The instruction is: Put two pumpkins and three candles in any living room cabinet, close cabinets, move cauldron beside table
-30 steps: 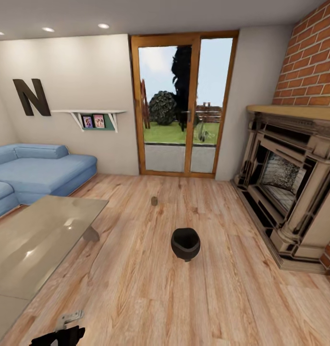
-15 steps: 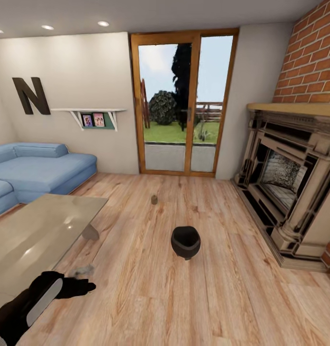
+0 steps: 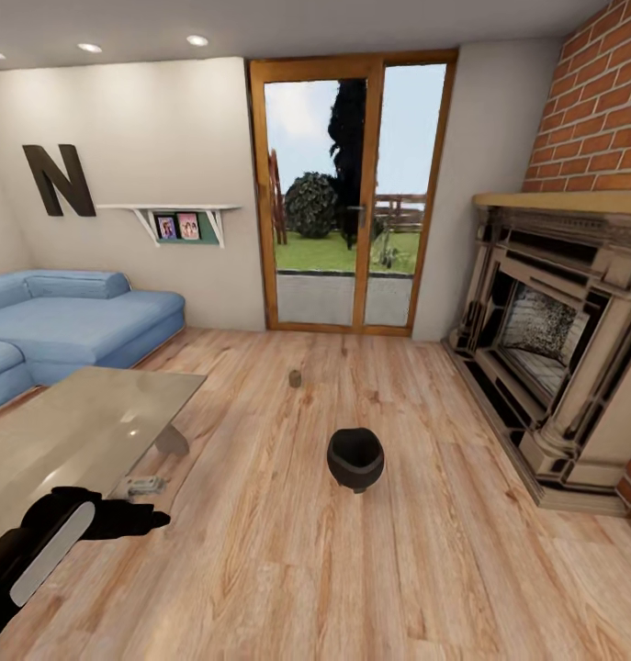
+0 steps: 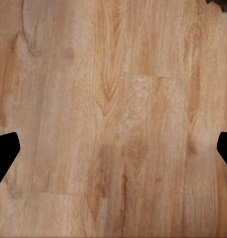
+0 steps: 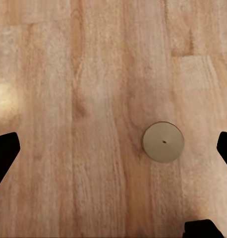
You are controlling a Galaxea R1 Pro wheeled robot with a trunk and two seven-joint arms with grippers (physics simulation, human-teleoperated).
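Living room, wood floor (image 3: 287, 551). Black cauldron (image 3: 355, 459) sits on the bare floor mid-room, well apart from the glass-topped coffee table (image 3: 67, 441) at left. Small stubby object, likely a candle (image 3: 295, 377), stands on the floor farther back toward the glass patio door (image 3: 347, 193); too small to confirm detail.

Left arm reaches in low at the left edge, its gripper (image 3: 150, 520) over the floor just beside the table's near edge. In the left wrist view the two black fingertips (image 4: 5, 151) sit at opposite edges with plain floorboards (image 4: 113, 119) between them: spread wide, nothing held.

Right wrist view: right gripper (image 5: 113, 148) points straight down at the floor, fingertips far apart at the frame edges, released, empty. A pale round flat-topped candle (image 5: 163, 142) stands upright on the boards between the fingertips, nearer one side, touching neither.

Blue sofa (image 3: 67, 321) behind the table, brick fireplace (image 3: 554, 340) at right, wall shelf (image 3: 182, 220) with photos, big letter N (image 3: 60, 179) on wall.
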